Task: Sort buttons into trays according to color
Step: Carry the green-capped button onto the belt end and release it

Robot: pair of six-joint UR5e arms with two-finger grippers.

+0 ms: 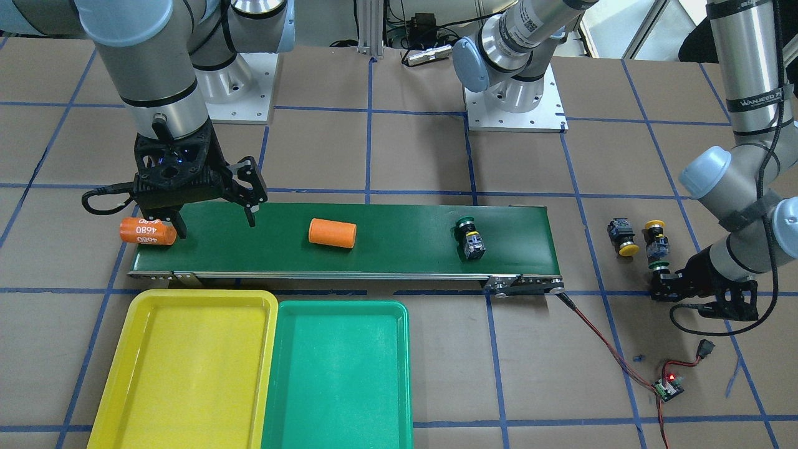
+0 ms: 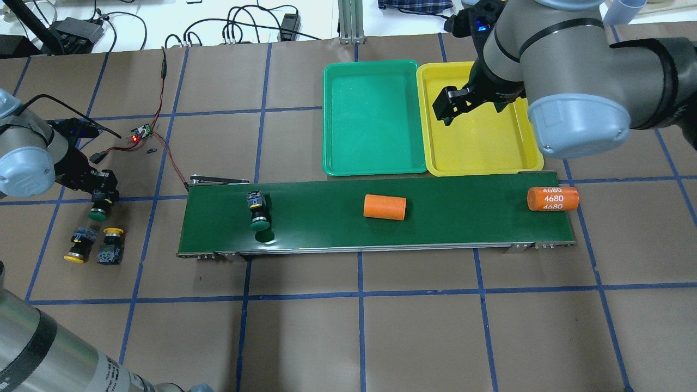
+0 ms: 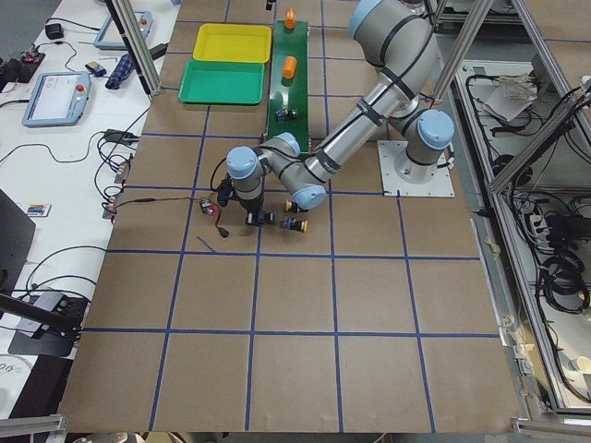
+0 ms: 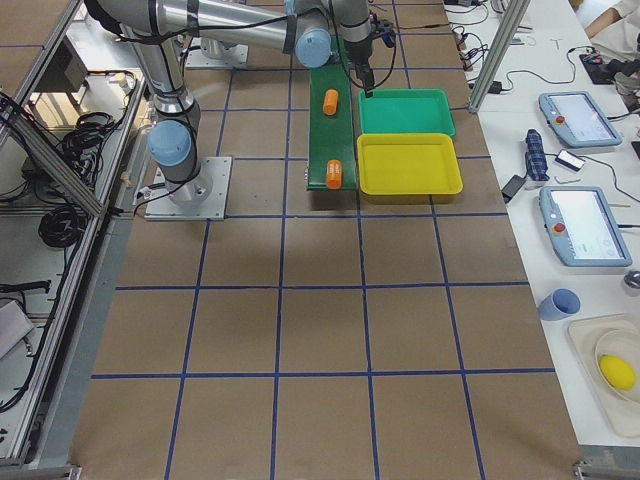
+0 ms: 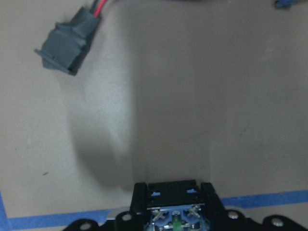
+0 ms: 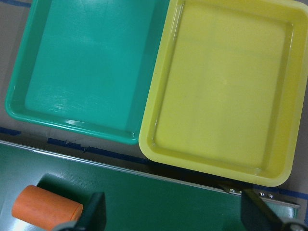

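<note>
Left hand [image 2: 99, 195] is clamped on a green-capped button [image 2: 97, 213] by its body, low over the desk [image 2: 381, 326], just beside the two yellow-capped buttons [image 2: 76, 249]. Swinging out could knock them, and the cap-heavy button may twist in the grip. Other green button [image 2: 259, 210] lies on the belt [image 2: 463, 218]. Right hand [image 1: 217, 228] is wide open, empty, near the numbered orange cylinder [image 1: 147, 231], might grab that instead. Green tray [image 2: 375, 120] and yellow tray [image 2: 479, 147] hold nothing, well apart from the left hand.
</note>
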